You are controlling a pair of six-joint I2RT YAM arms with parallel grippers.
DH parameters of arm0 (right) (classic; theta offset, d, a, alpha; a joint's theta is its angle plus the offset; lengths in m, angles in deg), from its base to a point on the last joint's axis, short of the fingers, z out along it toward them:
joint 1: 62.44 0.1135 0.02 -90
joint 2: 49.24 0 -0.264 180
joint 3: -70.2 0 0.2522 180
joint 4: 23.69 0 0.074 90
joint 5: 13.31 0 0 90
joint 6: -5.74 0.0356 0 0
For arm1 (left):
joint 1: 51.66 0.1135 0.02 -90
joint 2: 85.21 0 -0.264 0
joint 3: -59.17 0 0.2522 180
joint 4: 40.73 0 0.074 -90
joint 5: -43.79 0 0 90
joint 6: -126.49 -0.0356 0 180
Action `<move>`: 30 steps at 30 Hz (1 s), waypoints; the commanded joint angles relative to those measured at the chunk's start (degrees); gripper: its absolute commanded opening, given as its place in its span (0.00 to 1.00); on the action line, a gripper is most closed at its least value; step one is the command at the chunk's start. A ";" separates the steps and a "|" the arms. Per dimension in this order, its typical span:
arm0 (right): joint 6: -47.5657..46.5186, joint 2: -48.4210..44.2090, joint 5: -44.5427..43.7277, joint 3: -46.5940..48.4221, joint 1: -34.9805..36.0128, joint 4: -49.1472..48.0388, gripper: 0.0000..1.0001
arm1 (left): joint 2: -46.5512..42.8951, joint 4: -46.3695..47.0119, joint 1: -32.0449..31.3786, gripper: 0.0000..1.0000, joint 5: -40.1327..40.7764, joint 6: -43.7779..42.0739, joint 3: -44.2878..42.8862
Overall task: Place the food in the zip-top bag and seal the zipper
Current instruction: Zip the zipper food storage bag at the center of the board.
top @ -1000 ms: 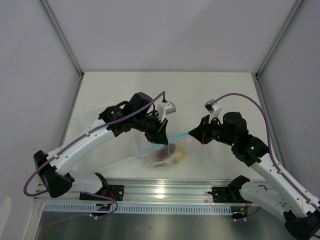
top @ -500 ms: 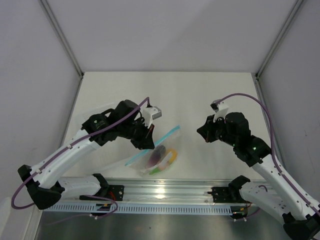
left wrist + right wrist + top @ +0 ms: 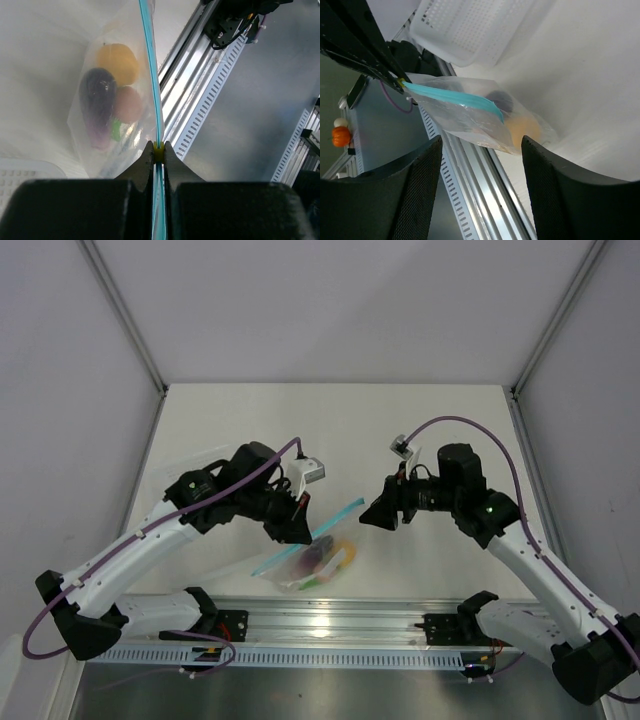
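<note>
tabletop [image 3: 400, 430]: work sits near its front edge.
zip-top bag [image 3: 310, 565]: held up by its mouth.
left claw [image 3: 158, 147]: clamped on zipper [image 3: 149, 75].
right claw [image 3: 378, 512]: jaws apart, clear of bag.
food [image 3: 107, 95]: inside.
zipper: looks joined; sealing probably ending. Next: press any open stretch, set down.

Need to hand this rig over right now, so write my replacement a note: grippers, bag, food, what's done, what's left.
The left gripper is shut on the zipper.
The right gripper is open, clear of the zip-top bag.
The food is inside the bag: purple, yellow, pink and green pieces.
Done: loading.
Left: the zipper looks pressed together ahead of the left gripper, but check the whole seal.
</note>
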 commanded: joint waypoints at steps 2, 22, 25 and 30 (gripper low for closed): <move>-1.40 2.28 7.74 2.62 -0.42 -6.20 0.67 | -2.06 2.22 0.36 0.01 -3.20 0.57 0.24; -0.35 11.86 20.47 3.76 -1.48 -12.97 0.42 | -2.68 3.45 0.36 0.01 -4.87 1.19 1.65; -0.34 12.04 22.07 3.76 -1.39 -12.80 0.41 | -2.50 3.45 0.36 0.00 -4.70 1.19 1.39; -0.78 12.92 23.82 4.11 -0.26 -12.19 0.41 | -1.45 3.19 0.36 0.01 -4.96 1.01 0.77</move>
